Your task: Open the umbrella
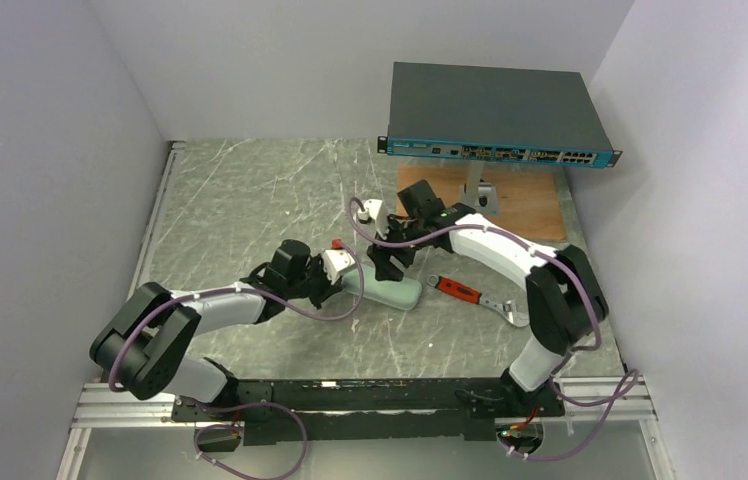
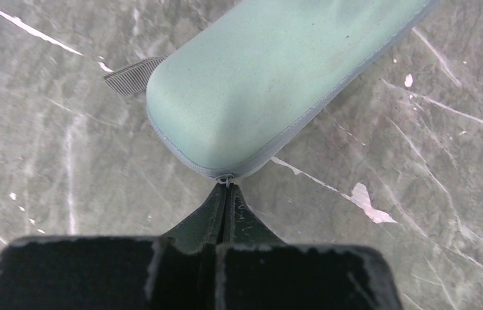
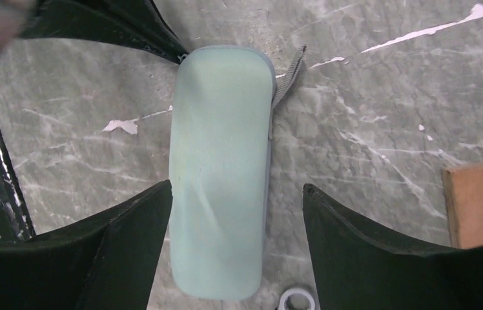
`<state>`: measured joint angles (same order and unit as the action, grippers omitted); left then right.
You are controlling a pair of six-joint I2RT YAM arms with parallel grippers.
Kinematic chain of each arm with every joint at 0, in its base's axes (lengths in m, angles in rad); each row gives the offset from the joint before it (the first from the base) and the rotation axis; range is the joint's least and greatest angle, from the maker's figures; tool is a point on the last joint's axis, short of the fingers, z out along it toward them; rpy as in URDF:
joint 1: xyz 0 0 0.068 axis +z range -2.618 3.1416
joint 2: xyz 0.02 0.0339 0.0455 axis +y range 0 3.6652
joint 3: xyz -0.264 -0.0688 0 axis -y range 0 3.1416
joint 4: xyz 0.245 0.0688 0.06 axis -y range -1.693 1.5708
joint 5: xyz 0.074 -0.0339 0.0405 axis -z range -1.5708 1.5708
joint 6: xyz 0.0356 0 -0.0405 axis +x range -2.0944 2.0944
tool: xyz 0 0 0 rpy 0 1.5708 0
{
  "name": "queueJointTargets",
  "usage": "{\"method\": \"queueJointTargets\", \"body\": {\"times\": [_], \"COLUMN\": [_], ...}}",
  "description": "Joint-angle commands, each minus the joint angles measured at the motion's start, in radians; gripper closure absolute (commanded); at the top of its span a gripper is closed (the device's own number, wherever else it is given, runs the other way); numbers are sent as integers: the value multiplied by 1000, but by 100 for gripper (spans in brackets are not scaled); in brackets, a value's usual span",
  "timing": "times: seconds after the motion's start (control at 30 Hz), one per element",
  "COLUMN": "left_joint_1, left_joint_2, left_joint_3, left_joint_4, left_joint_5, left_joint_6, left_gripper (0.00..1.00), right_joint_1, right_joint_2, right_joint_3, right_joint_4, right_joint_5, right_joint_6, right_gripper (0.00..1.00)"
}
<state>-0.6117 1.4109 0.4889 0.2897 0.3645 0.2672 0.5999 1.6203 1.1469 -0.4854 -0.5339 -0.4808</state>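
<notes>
The umbrella is out of view. A mint-green oblong zip case [image 1: 390, 292] lies closed on the marble table, with a grey fabric tab [image 2: 132, 76] at one end. My left gripper [image 2: 227, 187] sits at that end of the case [image 2: 271, 71], its jaws pressed together on the small metal zipper pull at the seam. From above, my right gripper [image 3: 237, 186] is over the case [image 3: 221, 174] with its jaws wide. Its left finger [image 3: 135, 226] is still above the case and the right finger [image 3: 355, 239] stands apart from it.
A red-handled silver wrench [image 1: 505, 308] lies right of the case. A network switch [image 1: 495, 120] stands raised over a wooden board [image 1: 530, 205] at the back right. White walls close in on both sides.
</notes>
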Motion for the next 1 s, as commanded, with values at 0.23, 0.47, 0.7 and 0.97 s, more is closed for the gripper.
{"method": "queueJointTargets", "body": {"times": [0.23, 0.47, 0.7, 0.97], "left_joint_1": [11, -132, -222, -33], "left_joint_2": [10, 12, 97, 72], "left_joint_3": [75, 69, 104, 140], "left_joint_4": [2, 4, 25, -85], "left_joint_5": [57, 12, -57, -65], "left_joint_6": [55, 23, -128, -185], "left_gripper": [100, 100, 100, 100], "right_joint_1": [3, -2, -17, -51], "right_joint_2": [213, 253, 247, 178], "right_joint_3": [91, 69, 33, -7], "right_joint_4": [-76, -25, 12, -35], "right_joint_5": [-61, -21, -17, -44], "right_joint_6": [158, 250, 325, 305], "right_gripper": [43, 58, 77, 48]}}
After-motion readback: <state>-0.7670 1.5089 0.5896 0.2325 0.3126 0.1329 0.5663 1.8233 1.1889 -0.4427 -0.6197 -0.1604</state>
